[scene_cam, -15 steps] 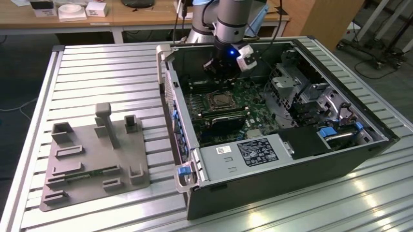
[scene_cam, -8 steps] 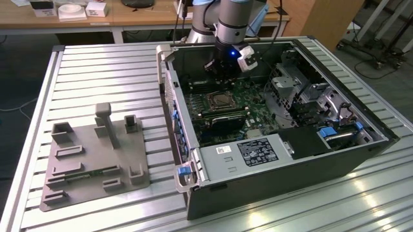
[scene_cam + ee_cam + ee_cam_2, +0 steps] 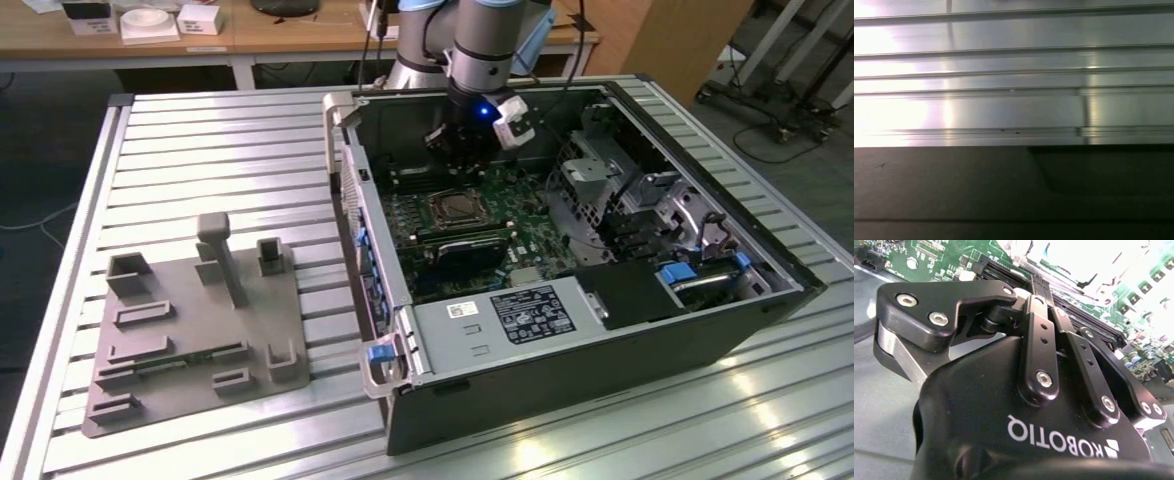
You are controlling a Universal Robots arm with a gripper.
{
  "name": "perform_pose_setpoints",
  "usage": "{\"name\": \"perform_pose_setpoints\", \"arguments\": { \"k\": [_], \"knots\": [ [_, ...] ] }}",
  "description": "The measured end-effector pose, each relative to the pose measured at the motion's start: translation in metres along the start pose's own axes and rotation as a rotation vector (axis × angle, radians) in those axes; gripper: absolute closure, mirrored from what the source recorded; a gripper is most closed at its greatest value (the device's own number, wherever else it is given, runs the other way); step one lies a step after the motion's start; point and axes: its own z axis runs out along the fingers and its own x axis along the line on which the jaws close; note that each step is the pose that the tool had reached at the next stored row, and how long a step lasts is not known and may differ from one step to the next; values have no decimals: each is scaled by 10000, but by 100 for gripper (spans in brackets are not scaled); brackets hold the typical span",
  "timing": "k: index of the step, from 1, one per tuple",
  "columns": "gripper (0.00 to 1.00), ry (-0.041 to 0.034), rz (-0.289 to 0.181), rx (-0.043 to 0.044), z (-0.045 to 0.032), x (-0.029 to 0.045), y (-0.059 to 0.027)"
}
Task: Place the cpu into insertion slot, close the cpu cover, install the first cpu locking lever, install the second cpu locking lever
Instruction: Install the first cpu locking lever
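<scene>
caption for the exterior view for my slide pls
End effector poised inside the open computer case, near the insertion slot

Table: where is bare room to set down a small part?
Bare slats lie beyond the grey fixture plate, beside the computer case on the exterior view's left, and before the case toward the exterior view's right. Between plate and case the strip is narrow. Inside the case it is crowded, under the arm.
</scene>
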Motion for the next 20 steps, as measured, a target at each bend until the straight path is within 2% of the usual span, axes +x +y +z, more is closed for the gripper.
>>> {"name": "perform_pose_setpoints", "arguments": {
  "k": [10, 20],
  "knots": [
    [90, -84, -40, 0, 10, -14, 3],
    [90, -93, -40, 0, 19, -14, 3]
  ]
}}
